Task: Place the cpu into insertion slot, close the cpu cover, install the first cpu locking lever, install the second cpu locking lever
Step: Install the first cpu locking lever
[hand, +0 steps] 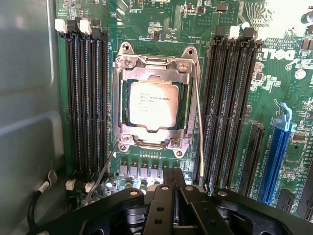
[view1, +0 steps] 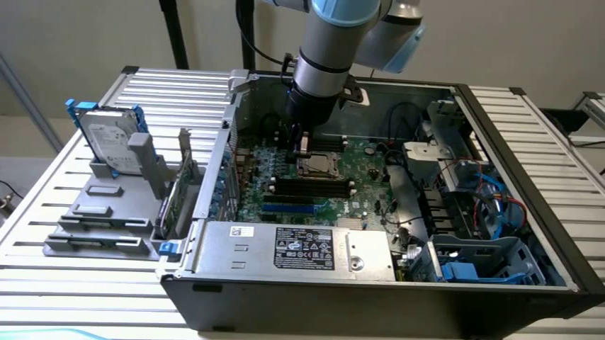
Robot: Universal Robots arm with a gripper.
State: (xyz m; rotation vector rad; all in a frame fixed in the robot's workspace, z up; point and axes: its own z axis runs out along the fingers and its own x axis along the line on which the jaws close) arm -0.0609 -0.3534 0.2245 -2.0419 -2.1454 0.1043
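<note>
The cpu (hand: pixel 152 104), a pale square chip, lies in the insertion slot (hand: pixel 183 105) at the middle of the green motherboard (hand: pixel 161 24). The silvery cpu cover (hand: pixel 155 66) is folded down around it. One thin wire lever (hand: pixel 199 122) runs along one side of the socket. A second lever (hand: pixel 100 176) sticks out diagonally from a socket corner. My gripper (hand: pixel 172 174) is shut with nothing between its fingers, hovering just off the socket's edge. In the exterior view the gripper (view1: pixel 302 147) hangs right above the socket (view1: pixel 319 167) inside the open computer case.
Black memory slots (hand: pixel 85 98) (hand: pixel 230 98) flank the socket, with a blue expansion slot (hand: pixel 276 156) beyond. The grey case wall (hand: pixel 24 98) is close by. A labelled grey box (view1: pixel 302 248), cables (view1: pixel 492 191) and drive bays fill the case. A hard drive (view1: pixel 109 142) stands on the exterior view's left.
</note>
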